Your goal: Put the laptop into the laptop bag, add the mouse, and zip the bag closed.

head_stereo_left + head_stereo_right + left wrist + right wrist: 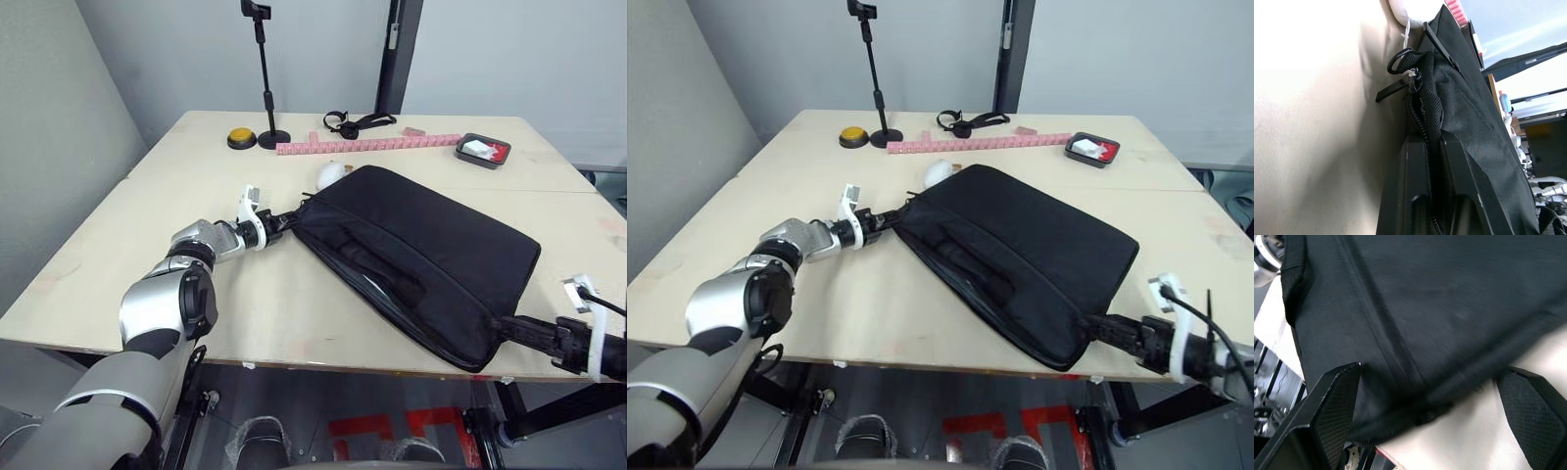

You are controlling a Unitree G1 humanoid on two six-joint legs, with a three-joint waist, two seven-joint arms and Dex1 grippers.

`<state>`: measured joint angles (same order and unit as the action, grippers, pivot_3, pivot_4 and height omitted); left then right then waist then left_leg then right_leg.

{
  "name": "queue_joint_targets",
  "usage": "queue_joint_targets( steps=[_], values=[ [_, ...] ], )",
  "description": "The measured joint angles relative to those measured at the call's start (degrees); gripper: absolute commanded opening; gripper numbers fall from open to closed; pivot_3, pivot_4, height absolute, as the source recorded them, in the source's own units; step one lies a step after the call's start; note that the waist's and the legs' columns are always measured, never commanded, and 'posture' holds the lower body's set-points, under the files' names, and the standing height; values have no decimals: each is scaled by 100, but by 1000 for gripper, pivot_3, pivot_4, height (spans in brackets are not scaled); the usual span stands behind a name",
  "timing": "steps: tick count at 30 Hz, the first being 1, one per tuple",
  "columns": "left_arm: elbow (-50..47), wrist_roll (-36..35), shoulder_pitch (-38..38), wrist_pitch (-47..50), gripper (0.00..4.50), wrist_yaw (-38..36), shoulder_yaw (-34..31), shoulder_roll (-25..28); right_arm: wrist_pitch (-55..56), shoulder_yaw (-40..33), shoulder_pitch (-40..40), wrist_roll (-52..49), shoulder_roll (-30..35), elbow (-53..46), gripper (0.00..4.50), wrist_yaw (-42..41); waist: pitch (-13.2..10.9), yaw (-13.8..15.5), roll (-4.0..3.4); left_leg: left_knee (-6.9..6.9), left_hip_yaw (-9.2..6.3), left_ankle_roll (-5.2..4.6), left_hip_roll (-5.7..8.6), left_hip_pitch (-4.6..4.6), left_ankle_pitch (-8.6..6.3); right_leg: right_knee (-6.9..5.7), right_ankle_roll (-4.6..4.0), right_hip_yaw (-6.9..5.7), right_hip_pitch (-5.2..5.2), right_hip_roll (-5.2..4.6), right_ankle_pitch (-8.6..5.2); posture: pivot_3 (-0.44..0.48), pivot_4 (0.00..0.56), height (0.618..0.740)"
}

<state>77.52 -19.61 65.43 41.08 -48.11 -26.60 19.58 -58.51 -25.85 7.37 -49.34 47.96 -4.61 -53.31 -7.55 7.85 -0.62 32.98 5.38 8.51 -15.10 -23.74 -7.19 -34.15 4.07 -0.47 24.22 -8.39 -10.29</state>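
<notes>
Laptop bag (1024, 257) flat on table (872, 294); left gripper (896, 221) at its corner.

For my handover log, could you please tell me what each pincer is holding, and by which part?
The left pincer is shut on the laptop bag at its zipper-edge corner. The right pincer is open, straddling the opposite corner.

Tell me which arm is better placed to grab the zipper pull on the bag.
Left. The left gripper pinches the laptop bag at the corner right beside the zipper pull; the right gripper sits open at the opposite near corner.
</notes>
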Motion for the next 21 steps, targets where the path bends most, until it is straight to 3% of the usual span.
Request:
queue_joint_targets(
  steps=[7,11,17,21],
  values=[
    [-382,-3,-95,396,0,-461,211,285,-13,343,-419,58,-108,222,1297,-80,0,-34,0,-1,0,0,0,-1,0,2,-2,0,1,0,0,0,150,740],
    [-979,-11,-367,873,0,-836,488,478,-17,491,-754,160,-88,409,212,-144,0,-78,-1,-1,1,0,0,-1,0,-1,-3,0,1,0,0,0,150,740],
    [-3128,-339,-1442,2007,0,-1025,759,906,-91,948,-1532,437,-90,379,212,207,-4,-209,-6,-3,3,-1,0,-9,2,-4,-8,1,13,1,0,0,150,740],
    [-4815,-758,-2257,2930,0,-613,442,1034,-91,1571,-2462,1033,-108,399,212,675,-7,-200,-8,0,1,-7,0,-28,7,-4,-30,-4,24,1,0,0,150,740]
  ],
)
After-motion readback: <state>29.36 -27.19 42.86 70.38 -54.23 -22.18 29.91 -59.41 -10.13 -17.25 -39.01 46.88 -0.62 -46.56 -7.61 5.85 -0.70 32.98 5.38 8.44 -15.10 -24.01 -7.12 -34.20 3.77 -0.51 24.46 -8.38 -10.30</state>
